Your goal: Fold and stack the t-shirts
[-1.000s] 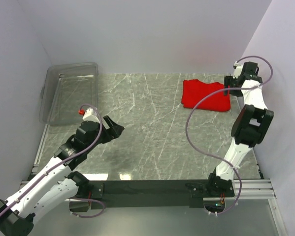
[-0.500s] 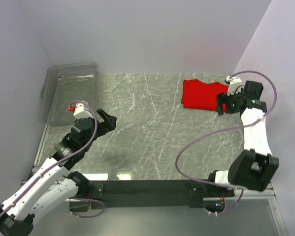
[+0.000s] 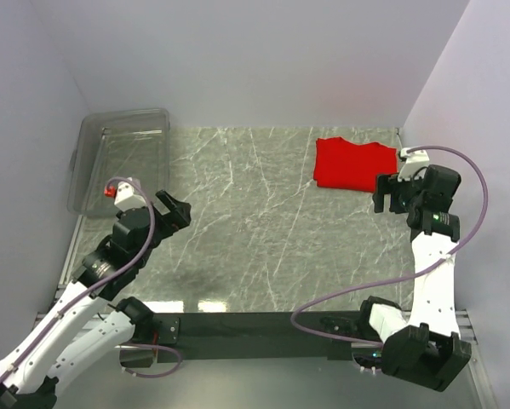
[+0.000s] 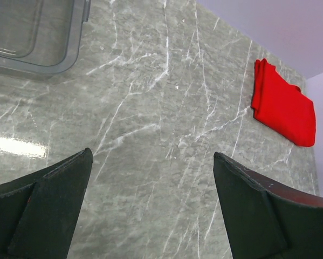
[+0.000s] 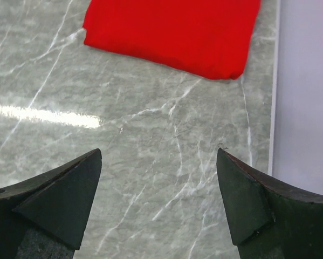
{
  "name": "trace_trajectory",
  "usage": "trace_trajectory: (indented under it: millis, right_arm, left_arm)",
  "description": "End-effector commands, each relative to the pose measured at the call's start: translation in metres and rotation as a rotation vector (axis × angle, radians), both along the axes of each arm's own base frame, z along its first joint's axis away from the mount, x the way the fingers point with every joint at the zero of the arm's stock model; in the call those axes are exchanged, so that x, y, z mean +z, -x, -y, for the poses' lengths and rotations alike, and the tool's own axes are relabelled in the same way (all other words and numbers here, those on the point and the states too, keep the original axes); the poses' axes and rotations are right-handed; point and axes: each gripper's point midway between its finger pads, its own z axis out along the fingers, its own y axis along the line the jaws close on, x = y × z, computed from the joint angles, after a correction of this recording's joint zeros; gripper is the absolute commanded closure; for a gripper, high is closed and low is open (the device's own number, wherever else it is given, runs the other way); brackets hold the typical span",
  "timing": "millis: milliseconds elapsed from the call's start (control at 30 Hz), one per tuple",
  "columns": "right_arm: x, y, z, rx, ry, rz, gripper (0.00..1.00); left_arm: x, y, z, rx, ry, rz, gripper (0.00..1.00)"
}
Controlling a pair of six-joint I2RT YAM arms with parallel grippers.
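Note:
The red t-shirt point(image 3: 352, 164) lies folded into a small rectangle at the far right of the marble table. It also shows in the right wrist view point(image 5: 174, 31) and the left wrist view point(image 4: 282, 103). My right gripper point(image 3: 387, 192) is open and empty, just nearer than the shirt's right end and apart from it; in its wrist view point(image 5: 158, 154) only bare table lies between the fingers. My left gripper point(image 3: 176, 210) is open and empty over the left side of the table, far from the shirt; its wrist view point(image 4: 152, 154) shows bare table.
A clear plastic bin point(image 3: 121, 158) stands at the far left, also in the left wrist view point(image 4: 34, 32). Walls close in the table at the back and on both sides. The right wall point(image 5: 307, 91) runs close beside the shirt.
My right gripper has drawn back from the shirt toward the near side, leaving the shirt lying in place. My left arm has moved slightly to the left and up.

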Motion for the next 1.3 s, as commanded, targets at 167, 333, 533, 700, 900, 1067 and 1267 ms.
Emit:
trace_trajectory:
  millis: [167,333,533,700,900,1067,1267]
  right_arm:
    - [0.011,-0.002,0.011,-0.157,-0.058,0.081,0.06]
    - [0.014,0.003,0.008,-0.163,-0.071,0.118,0.06]
    - [0.017,0.007,0.007,-0.207,-0.107,0.155,0.07]
    - [0.018,0.009,0.013,-0.268,-0.123,0.208,0.07]
    - [0.014,0.011,0.011,-0.276,-0.142,0.187,0.05]
    - [0.012,0.01,0.015,-0.31,-0.148,0.185,0.05]
    - [0.013,0.009,0.021,-0.336,-0.135,0.196,0.05]
  left_arm:
    - [0.006,0.009,-0.014,0.041,-0.005,0.003,0.0]
    - [0.006,0.014,-0.02,0.055,-0.012,-0.002,0.01]
    - [-0.002,0.018,-0.025,0.079,-0.008,-0.021,0.0]
    - [-0.007,0.019,-0.027,0.086,-0.008,-0.033,0.0]
    - [-0.008,0.02,-0.028,0.09,0.001,-0.029,0.0]
    - [-0.012,0.021,-0.026,0.086,0.011,-0.033,0.01]
    - [-0.013,0.022,-0.026,0.087,0.014,-0.033,0.01]
